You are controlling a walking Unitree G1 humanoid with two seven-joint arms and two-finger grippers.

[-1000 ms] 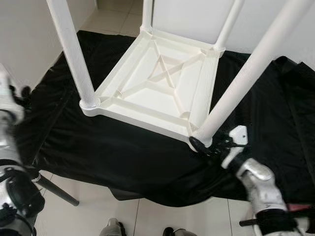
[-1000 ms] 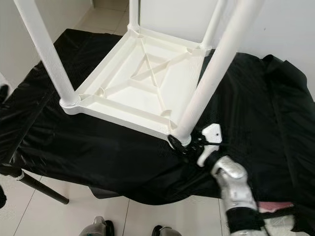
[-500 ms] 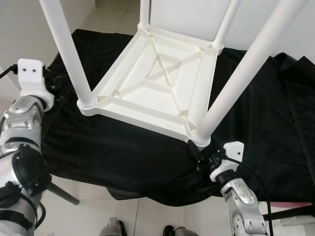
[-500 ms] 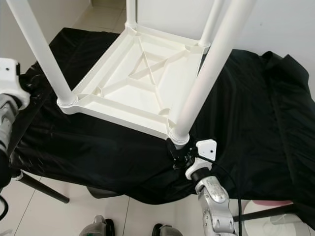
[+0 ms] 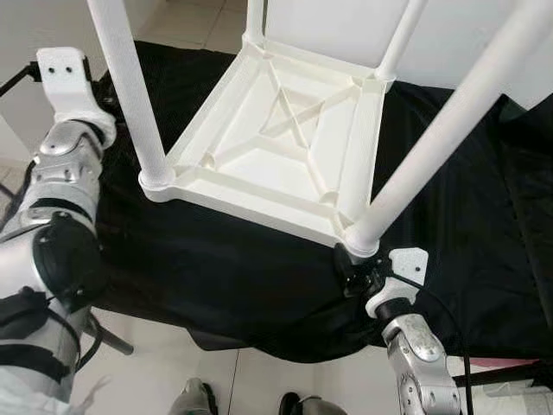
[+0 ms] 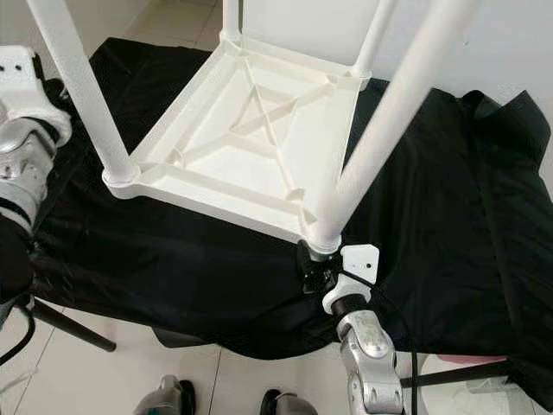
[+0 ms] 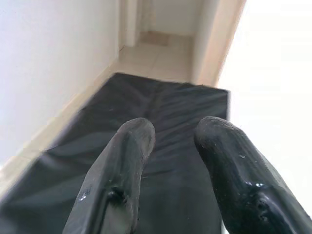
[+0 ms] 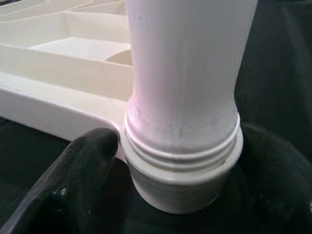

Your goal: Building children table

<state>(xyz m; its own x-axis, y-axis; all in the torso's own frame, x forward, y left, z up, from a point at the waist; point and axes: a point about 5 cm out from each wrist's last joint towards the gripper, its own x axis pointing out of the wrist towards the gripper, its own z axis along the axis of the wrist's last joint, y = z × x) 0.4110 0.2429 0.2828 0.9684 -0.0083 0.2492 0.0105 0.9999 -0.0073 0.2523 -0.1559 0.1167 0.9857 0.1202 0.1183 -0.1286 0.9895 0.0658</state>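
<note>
White table [image 5: 285, 138] unchanged; left end effector [image 7: 170, 146] raised further.

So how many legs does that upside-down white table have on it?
4: near left leg, near right leg with the right gripper at its base, far left leg, far right leg.
</note>
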